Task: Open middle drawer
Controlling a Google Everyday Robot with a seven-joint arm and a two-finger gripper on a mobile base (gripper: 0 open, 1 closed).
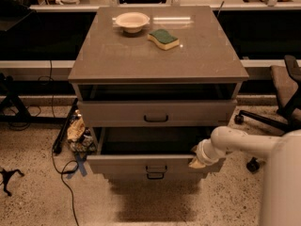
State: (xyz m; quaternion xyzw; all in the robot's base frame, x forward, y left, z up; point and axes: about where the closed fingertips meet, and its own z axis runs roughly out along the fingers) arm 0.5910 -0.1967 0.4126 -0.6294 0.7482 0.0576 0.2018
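One gripper is sitting at the right end of the middle drawer; I cannot tell its grip. That drawer, second of three, is standing well out, so the task is looking nearly done. Farther back, the cabinet top is carrying one sponge and one bowl.

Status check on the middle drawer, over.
Pincer at right end of middle drawer front. Drawer stands well out, tray open to view. Nothing seen in its path; office chair off right, apart.
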